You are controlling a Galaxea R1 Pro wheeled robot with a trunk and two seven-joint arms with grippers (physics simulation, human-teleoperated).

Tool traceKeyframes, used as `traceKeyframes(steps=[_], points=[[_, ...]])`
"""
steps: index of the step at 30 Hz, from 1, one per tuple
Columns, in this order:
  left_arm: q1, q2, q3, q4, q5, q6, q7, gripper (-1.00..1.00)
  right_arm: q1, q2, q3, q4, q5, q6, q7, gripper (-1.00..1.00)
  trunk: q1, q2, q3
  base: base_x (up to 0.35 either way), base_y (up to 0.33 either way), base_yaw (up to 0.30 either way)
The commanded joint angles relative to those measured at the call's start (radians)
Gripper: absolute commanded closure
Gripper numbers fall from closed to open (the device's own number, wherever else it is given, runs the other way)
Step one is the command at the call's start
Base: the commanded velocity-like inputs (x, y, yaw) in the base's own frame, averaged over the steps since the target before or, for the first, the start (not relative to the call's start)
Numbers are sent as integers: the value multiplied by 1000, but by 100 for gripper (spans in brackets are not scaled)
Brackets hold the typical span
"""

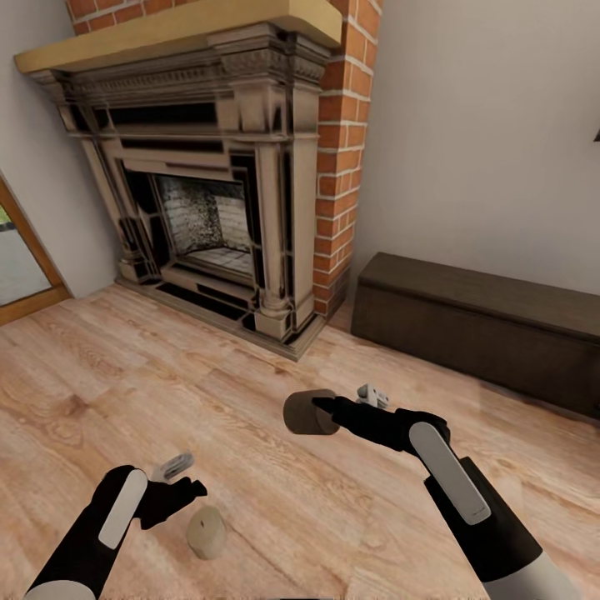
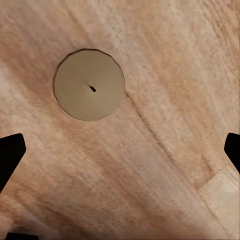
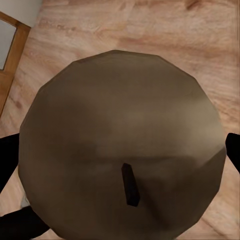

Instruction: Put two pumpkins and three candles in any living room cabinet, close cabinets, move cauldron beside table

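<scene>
My right gripper (image 1: pixel 323 410) is shut on a grey-beige candle (image 1: pixel 302 412) and holds it on its side above the floor; in the right wrist view its flat top (image 3: pixel 120 140) with the dark wick sits close between the black fingers (image 3: pixel 7 160). A second candle (image 1: pixel 207 532) stands on the wooden floor, just right of and below my left gripper (image 1: pixel 179 492). That gripper is open, and in the left wrist view the candle (image 2: pixel 89 84) lies ahead of its spread fingertips (image 2: pixel 10 155). The dark brown cabinet (image 1: pixel 483 325) stands shut against the right wall. The pumpkins are out of view.
A large ornate fireplace (image 1: pixel 208 217) with a red brick column (image 1: pixel 342 150) stands ahead, left of the cabinet. A wooden door frame (image 1: pixel 25 250) is at the far left. Pale wooden floor (image 1: pixel 125 392) spreads between me and the fireplace.
</scene>
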State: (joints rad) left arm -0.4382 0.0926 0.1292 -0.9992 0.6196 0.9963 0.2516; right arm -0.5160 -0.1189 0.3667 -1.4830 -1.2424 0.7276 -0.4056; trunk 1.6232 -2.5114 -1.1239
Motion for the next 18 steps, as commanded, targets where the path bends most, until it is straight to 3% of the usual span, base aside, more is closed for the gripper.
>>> traceKeyframes(steps=[1,18], points=[[0,1,-1,-1,11,3,9,-100,-1,-1,1,-1,-13,-2,-12,100,0,-1,-5,0,0,0],[-1,13,-1,0,10,-2,11,-100,-1,-1,0,16,-10,-2,-12,100,8,-5,-71,0,0,0]])
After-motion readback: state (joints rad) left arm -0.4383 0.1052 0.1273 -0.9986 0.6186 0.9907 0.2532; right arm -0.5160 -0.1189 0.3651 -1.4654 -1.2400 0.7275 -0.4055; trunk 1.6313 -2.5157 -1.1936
